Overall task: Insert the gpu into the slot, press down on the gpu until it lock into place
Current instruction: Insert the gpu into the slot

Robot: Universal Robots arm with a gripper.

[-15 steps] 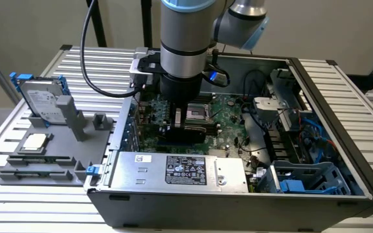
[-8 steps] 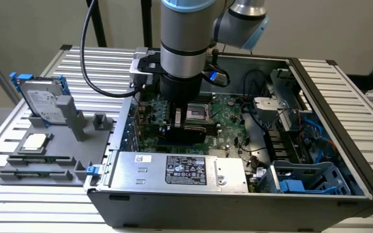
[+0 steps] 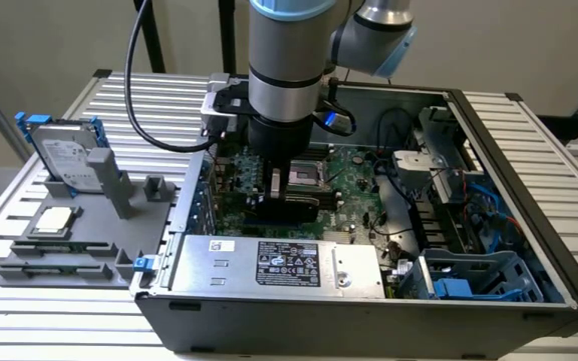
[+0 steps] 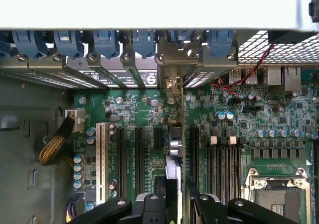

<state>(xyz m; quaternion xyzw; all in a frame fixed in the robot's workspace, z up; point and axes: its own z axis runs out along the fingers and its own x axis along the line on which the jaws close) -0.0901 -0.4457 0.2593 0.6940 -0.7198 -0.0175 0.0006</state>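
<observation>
My gripper (image 3: 287,189) reaches down into the open computer case (image 3: 490,113) and is part open around the gpu (image 3: 287,210), a thin black card standing upright on its edge over the green motherboard (image 3: 354,177). In the wrist view the gpu (image 4: 173,171) shows edge-on between my fingers (image 4: 155,200), and my gripper (image 4: 174,196) sits just behind it. The card's far end reaches the metal bracket (image 4: 172,84) at the case's rear wall. It runs between black expansion slots (image 4: 140,152). The slot is hidden under the card, so I cannot tell how deep the card sits.
A silver power-supply box (image 3: 279,263) fills the case's front. The processor socket (image 4: 276,194) and memory slots (image 4: 224,159) lie beside the card. Blue retaining clips (image 4: 104,42) line the rear wall. Outside, a grey fixture (image 3: 68,233) carries the hard drive (image 3: 63,154).
</observation>
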